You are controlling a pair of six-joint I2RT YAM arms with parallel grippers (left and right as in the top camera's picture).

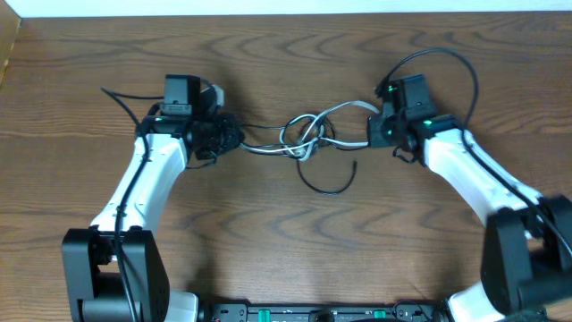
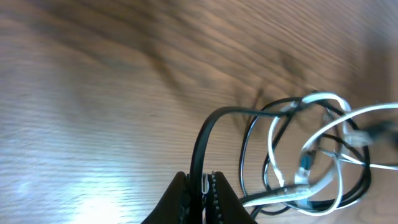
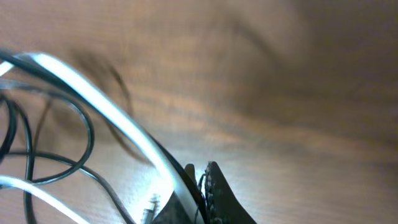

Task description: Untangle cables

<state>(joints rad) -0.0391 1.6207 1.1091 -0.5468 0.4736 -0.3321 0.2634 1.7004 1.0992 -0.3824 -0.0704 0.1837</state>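
Note:
The white cable point(image 1: 344, 109) and the black cable point(image 1: 326, 186) are knotted into small loops at the table's middle point(image 1: 304, 136). My left gripper point(image 1: 231, 136) is just left of the knot. In the left wrist view it point(image 2: 203, 186) is shut on the black cable point(image 2: 208, 134), with the white cable's loops point(image 2: 323, 127) to its right. My right gripper point(image 1: 374, 130) is just right of the knot. In the right wrist view it point(image 3: 200, 186) is shut on the white cable point(image 3: 118, 118), with a black strand running alongside it and thin black loops point(image 3: 62, 163) to the left.
The wooden table point(image 1: 286, 241) spreads around the knot. A thick black arm wire point(image 1: 447, 58) arcs above the right arm, and another point(image 1: 116, 94) trails left of the left arm. The table's back edge point(image 1: 286, 12) runs along the top.

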